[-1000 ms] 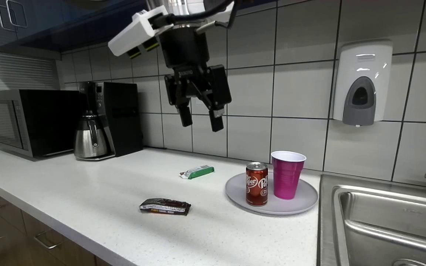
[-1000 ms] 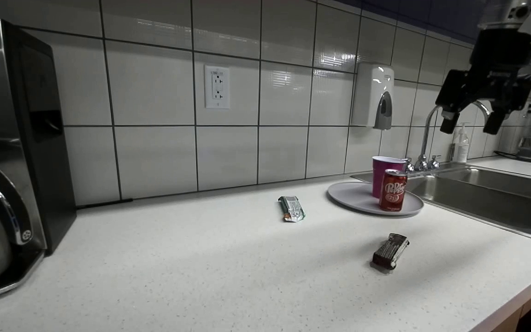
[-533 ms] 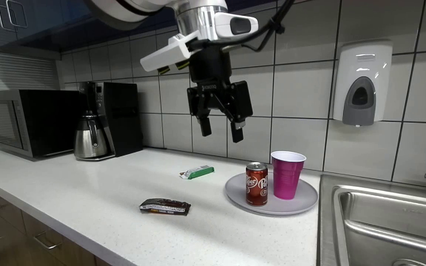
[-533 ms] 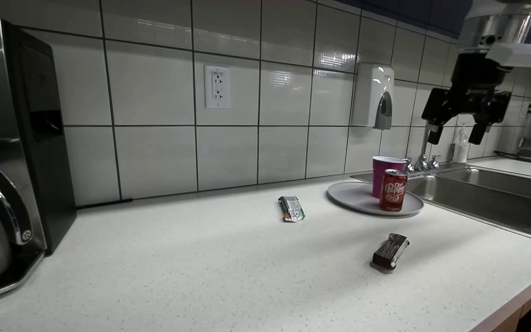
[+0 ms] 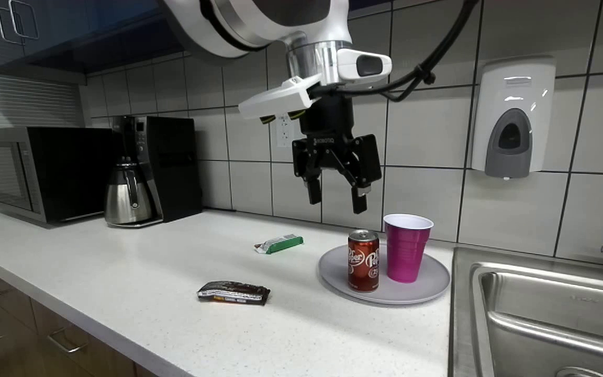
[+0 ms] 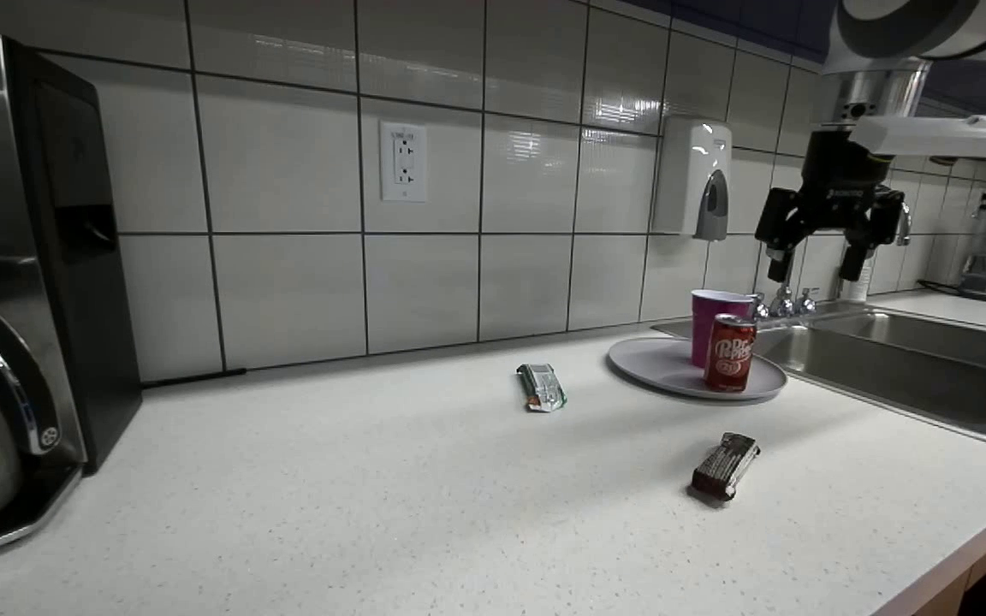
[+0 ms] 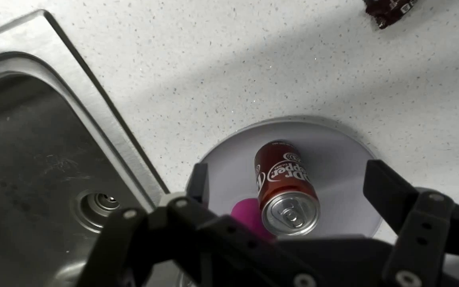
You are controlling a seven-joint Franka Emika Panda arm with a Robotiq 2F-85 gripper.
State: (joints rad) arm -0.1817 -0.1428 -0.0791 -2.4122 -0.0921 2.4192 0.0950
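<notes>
My gripper [image 5: 336,200] hangs in the air with its jaws wide apart and nothing between them. A small red Dr Pepper can [image 5: 363,262] stands upright on a round grey plate [image 6: 656,374], below the fingertips. Seen from the wrist, the can [image 7: 281,171] appears between the two fingers, well below them and untouched. Close beside it on the plate is a magenta cup [image 5: 407,254] with a white inside, upright; in the wrist view the gripper hides most of it. On the counter lie a green-wrapped bar [image 5: 280,243] and a dark brown-wrapped bar [image 5: 233,293].
A steel sink [image 5: 542,309] adjoins the plate's side of the white counter [image 6: 373,496]. A soap dispenser [image 5: 513,115] is fixed to the tiled wall. Farther along stand a coffee maker [image 5: 168,167] with its steel carafe [image 5: 126,196] and a microwave [image 5: 66,170].
The gripper has come down and across toward the plate with the can and cup, its jaws staying apart. The can, cup, plate and both bars have not moved.
</notes>
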